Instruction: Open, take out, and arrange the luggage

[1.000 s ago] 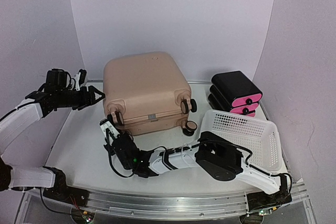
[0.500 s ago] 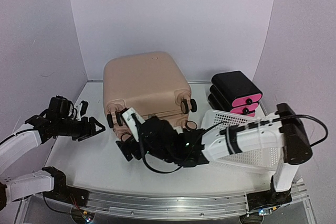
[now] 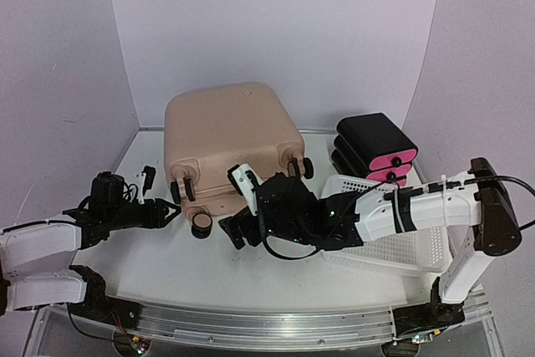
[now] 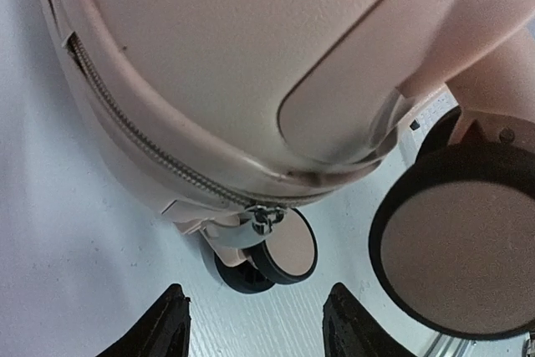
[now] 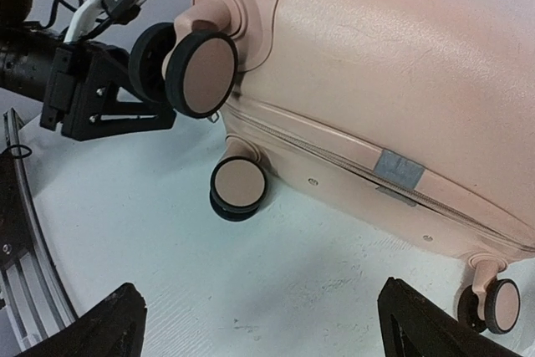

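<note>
1. Top external view: the left gripper (image 3: 171, 211) is seen low over the white table (image 3: 142, 269) at the left, with its tips pointed at the near left corner of the luggage.
2. From the left wrist camera, the left gripper's two black fingers (image 4: 163, 328) are seen held partly apart. Nothing is gripped, and only bare table shows in the gap.
3. The luggage (image 3: 230, 131), a pale pink hard-shell suitcase with rounded corners, is laid on a broad side at the middle of the table, toward the back wall. Its wheeled end is turned to the arms.
4. The metal zip (image 4: 150, 144) is seen closed along the seam, and the shell is shut.
5. A black-and-pink wheel (image 3: 201, 227) at the near left corner is set on the table, just beside the left gripper's tips.
6. The right gripper (image 3: 236, 206) is held in front of the luggage's wheeled end. Its jaws are spread wide and nothing is held. From the right wrist camera, its fingers (image 5: 113, 323) are seen at the bottom corners, well apart.
7. A white perforated plastic basket (image 3: 372, 183) is placed to the right of the luggage and is partly covered by the right arm.
8. A black-and-pink stacked drawer box (image 3: 376, 141) is set behind the basket, to the right of the luggage and apart from it.
</note>
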### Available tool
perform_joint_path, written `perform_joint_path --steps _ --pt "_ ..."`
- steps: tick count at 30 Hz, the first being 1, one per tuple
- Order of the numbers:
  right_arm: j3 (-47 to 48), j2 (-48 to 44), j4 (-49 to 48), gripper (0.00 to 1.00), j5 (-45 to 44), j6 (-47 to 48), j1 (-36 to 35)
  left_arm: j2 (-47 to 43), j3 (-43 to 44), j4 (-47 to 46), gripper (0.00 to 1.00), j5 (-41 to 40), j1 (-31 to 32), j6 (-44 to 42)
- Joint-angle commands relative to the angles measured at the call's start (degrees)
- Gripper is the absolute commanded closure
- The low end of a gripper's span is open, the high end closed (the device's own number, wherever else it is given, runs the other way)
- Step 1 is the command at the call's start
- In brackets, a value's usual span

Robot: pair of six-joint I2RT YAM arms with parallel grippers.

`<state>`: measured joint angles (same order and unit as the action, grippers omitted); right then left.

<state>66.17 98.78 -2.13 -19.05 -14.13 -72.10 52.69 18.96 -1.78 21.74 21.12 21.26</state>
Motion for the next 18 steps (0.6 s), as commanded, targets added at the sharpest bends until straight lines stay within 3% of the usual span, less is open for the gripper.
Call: perform_joint_path --steps 1,6,18 --pt "-0.08 -5.14 -2.15 0.02 0.34 0.41 -0.33 5.3 -0.59 -17.29 0.45 1.05 1.17 -2.3" --pt "-1.83 -7.22 -3.17 0.02 0.09 0.12 -0.35 8.83 0.27 -17.91 0.45 -3.64 1.99 -4.18" --pt "-2.9 -7.54 -4.37 0.02 0.19 -0.43 -0.37 11.84 2.0 -19.48 0.7 -7.96 2.92 -4.37"
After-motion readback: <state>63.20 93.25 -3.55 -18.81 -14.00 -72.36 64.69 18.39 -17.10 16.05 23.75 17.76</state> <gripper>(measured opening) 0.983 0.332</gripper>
